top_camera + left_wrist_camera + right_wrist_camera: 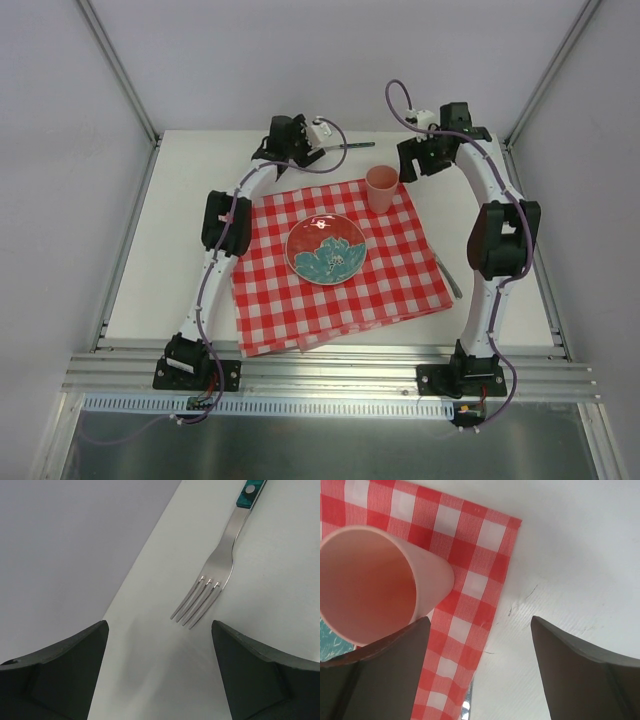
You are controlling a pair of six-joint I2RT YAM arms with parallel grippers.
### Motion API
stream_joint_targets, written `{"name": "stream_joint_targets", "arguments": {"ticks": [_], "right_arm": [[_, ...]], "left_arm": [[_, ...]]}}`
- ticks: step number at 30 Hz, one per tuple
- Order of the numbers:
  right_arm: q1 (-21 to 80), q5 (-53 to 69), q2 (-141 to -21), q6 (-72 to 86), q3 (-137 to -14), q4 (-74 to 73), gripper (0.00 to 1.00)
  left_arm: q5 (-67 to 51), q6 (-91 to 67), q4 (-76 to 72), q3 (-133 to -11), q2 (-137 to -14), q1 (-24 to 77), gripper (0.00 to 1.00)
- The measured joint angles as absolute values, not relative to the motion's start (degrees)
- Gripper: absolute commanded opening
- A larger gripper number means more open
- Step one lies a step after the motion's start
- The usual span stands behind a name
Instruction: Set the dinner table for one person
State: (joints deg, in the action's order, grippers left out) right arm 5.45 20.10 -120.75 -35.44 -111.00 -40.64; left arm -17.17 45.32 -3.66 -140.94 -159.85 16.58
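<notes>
The fork (220, 572) showed satin, brushed metal, its green handle glossy. The checked cloth (470, 585) looked woven and matt; the pink cup (375, 580) smooth, matt plastic. The off-white surface (580, 545) was matt, faintly scratched. The plate (326, 249) gleamed, glazed.

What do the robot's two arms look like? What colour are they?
Both arms, the left arm and the right arm, are slim white tubes with chunky black joints. A thin purple cable runs along each one. Black bases bolt them down. The fingers are dark, wedge-shaped blocks.
</notes>
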Motion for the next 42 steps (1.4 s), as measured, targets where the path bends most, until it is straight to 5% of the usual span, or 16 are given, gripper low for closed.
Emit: {"name": "stream_joint_targets", "arguments": {"ticks": [9,14,16,29,42], "right_arm": [[3.9,22.2,-131.2,-28.7,-127.9,-36.1,1.0],[3.4,24.1,-141.6,-18.2,-135.1,-29.6,0.97],[3.1,25.5,-145.2,-11.4,-135.2,-26.8,0.97],[3.4,34.6,-153.0,19.6,-133.7,-10.8,0.97],[5.4,32.9,-159.2,37.0,-137.4,3.7,0.97]], "left_arm": [[-12.8,39.5,-7.0,-123.2,-146.7,17.7,0.85],[-11.3,34.5,-7.6,-113.6,-134.7,18.2,0.86],[-11.3,31.7,-7.1,-111.2,-129.9,18.5,0.95],[-9.5,22.1,-1.8,-104.2,-114.3,22.2,0.99],[-12.0,20.5,22.8,-103.9,-109.7,24.0,0.99]]}}
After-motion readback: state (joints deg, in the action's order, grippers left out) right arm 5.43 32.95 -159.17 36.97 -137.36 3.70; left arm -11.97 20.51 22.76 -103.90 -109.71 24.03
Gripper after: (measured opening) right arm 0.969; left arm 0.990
